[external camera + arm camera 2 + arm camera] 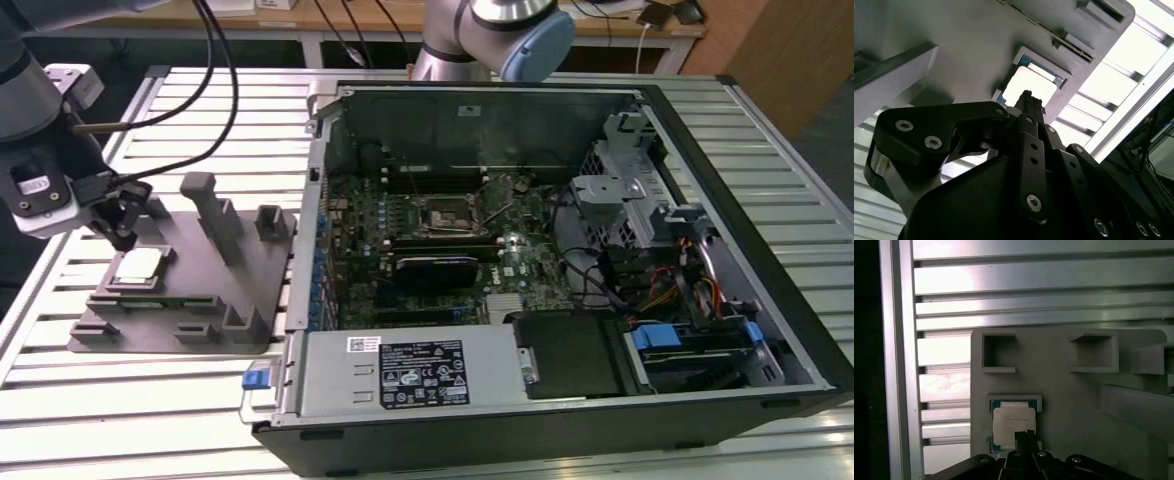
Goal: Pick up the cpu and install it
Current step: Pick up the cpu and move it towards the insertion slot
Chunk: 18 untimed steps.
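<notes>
One cpu (140,266) on screen, lying flat, silver lid up, thin greenish rim round it. It sits in a square pocket of the grey fixture block (200,305) at the exterior view's left, on the slatted alu table (80,400). It's square, so no long axis to call. Its edges run parallel w/ the pocket walls and the block's sides.

My claw (123,238) hangs right over it, pointing down, tip above the cpu's edge farther from the exterior cam. Contact or a sliver of air, can't tell. It's pressed together: in the first wrist view my claw (1024,434) reads as one dark tip overlapping the cpu (1011,417).

PC case (747,250) lies open at the exterior view's right, motherboard socket (445,212) near its middle, well apart from the cpu.
</notes>
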Each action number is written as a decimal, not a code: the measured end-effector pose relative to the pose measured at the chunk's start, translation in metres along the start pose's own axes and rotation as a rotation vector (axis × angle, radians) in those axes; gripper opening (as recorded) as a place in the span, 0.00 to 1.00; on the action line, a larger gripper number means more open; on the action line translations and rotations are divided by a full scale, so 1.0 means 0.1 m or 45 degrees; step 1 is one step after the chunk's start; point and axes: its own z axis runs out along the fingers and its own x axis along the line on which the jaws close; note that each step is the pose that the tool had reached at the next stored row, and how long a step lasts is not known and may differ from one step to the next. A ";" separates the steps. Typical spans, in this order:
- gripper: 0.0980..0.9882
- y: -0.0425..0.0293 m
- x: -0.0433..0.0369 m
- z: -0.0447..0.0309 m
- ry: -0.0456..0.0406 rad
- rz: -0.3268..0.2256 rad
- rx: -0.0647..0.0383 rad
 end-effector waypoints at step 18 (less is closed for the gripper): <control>0.01 -0.041 0.026 0.262 0.002 0.000 0.000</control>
